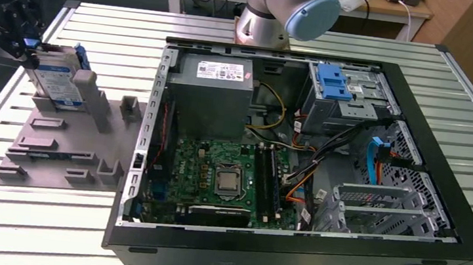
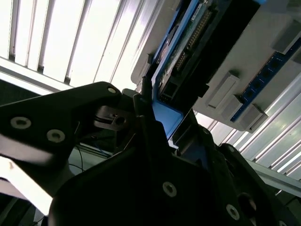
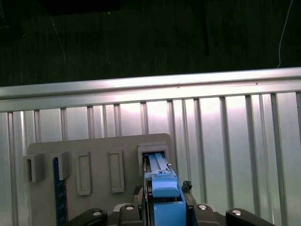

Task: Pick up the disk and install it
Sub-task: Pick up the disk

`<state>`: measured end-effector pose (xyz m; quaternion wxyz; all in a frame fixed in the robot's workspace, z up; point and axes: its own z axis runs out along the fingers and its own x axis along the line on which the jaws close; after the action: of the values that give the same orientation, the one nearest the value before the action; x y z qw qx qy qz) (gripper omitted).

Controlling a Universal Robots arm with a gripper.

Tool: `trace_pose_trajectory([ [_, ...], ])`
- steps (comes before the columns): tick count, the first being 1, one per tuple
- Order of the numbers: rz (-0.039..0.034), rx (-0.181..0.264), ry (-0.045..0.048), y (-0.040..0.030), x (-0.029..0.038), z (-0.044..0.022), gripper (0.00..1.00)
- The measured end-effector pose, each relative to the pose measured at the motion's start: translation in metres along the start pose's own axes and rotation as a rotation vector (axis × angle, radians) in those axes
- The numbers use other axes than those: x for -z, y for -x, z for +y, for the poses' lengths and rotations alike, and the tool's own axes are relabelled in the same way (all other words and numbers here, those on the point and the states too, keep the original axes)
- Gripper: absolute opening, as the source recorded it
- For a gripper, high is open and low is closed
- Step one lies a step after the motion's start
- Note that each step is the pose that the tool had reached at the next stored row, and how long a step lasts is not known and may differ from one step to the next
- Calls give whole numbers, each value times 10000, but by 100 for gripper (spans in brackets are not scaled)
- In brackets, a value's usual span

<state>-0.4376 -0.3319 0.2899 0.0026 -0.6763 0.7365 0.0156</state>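
The gripper [image 3: 165,203] is seen clamped on the disk [image 3: 157,165]: in the first wrist view the disk's blue frame runs btwn the fingers, and in the second wrist view one finger [image 2: 145,106] is pressed against the frame's edge. The disk [image 1: 55,80] is held upright, on edge, w/ its far end in a slot of the grey fixture [image 1: 59,147] directly beneath the gripper. It has not been lifted clear of that slot.

Progress, as judged: the grasp has been made and the pick-up is at most just started. The carry and the install are not yet done.

Containers, outward from the gripper: the fixture's other slots, beside the held disk, are mostly seen vacant. A thin blue strip [image 3: 59,188] is lodged in one slot further along.

Well apart from the gripper, across the slatted table [image 1: 33,230], the open computer case [image 1: 435,246] is laid on its side. Inside are the grey metal box [image 1: 214,97], the motherboard [image 1: 214,176], loose cables and, at the far corner, a drive cage [image 1: 362,109] topped by a blue latch [image 1: 334,83]. The cage's contents cannot be made out.
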Motion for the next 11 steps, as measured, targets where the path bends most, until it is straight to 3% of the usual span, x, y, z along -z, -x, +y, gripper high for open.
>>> trace_pose_trajectory([
  [11,0,3,0,0,-1,0,37],
])
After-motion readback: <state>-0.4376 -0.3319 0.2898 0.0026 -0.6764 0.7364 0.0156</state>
